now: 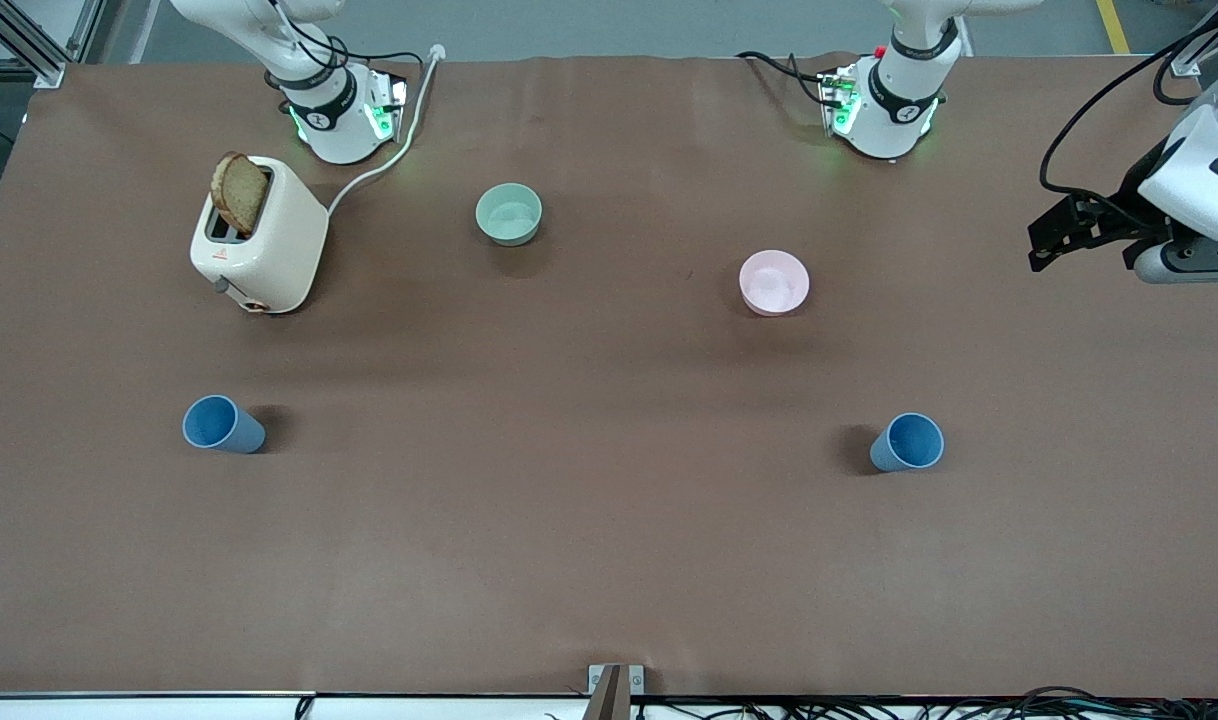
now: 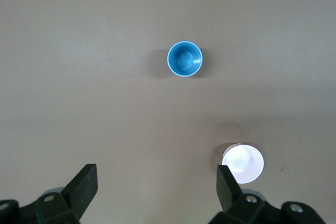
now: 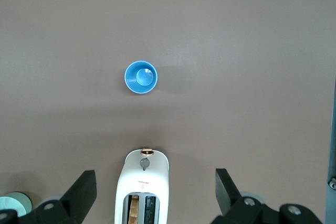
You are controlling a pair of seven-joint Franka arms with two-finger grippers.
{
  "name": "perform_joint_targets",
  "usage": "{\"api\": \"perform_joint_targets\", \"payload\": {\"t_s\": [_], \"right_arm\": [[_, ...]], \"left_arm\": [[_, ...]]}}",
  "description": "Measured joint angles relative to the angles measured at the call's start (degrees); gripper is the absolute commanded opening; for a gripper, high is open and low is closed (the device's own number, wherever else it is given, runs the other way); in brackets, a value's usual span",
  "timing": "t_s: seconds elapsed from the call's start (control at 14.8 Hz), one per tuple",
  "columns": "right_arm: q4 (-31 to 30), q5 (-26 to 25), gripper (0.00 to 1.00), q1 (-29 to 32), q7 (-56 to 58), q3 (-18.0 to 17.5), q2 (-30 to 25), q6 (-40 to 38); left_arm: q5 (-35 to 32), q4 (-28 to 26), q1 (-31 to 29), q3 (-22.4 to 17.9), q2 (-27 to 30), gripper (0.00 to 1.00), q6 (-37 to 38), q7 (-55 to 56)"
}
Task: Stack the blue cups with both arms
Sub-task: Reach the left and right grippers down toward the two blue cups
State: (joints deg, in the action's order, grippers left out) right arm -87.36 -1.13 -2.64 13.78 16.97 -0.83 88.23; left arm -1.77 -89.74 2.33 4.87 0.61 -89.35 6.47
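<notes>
Brown covering spreads over the whole table (image 1: 609,560), and the only marking on anything is a small red mark on the top of the cream toaster (image 1: 261,245), too small to read. A slice of brown bread (image 1: 239,192) stands up out of one of its slots, and a white cord (image 1: 389,160) runs from it toward the right arm's base. The first blue cup (image 1: 222,425) stands upright, mouth up, toward the right arm's end of the table, nearer to the front camera than the toaster and well apart from it. The second blue cup (image 1: 907,442) stands upright toward the left arm's end, nearer to the front camera than the pink bowl (image 1: 774,282). A pale green bowl (image 1: 509,213) sits between the toaster and the pink bowl, nearer the arm bases. The right gripper (image 3: 156,184) hangs high over the toaster, its fingers spread wide with nothing between them; the first blue cup lies well clear of it on the bare covering. The left gripper (image 2: 156,184) hangs high over the table just beside the pink bowl, fingers likewise spread wide, holding and touching nothing, and the second blue cup sits well apart from it.
</notes>
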Motion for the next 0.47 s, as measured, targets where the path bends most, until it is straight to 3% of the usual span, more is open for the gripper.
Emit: {"api": "perform_joint_targets", "payload": {"t_s": [0.47], "right_arm": [[0.2, 0.0, 1.00, 0.0, 0.0, 0.0, 0.0, -0.1]], "left_arm": [[0.0, 0.3, 0.0, -0.1, -0.9, 1.00, 0.1, -0.4]]}}
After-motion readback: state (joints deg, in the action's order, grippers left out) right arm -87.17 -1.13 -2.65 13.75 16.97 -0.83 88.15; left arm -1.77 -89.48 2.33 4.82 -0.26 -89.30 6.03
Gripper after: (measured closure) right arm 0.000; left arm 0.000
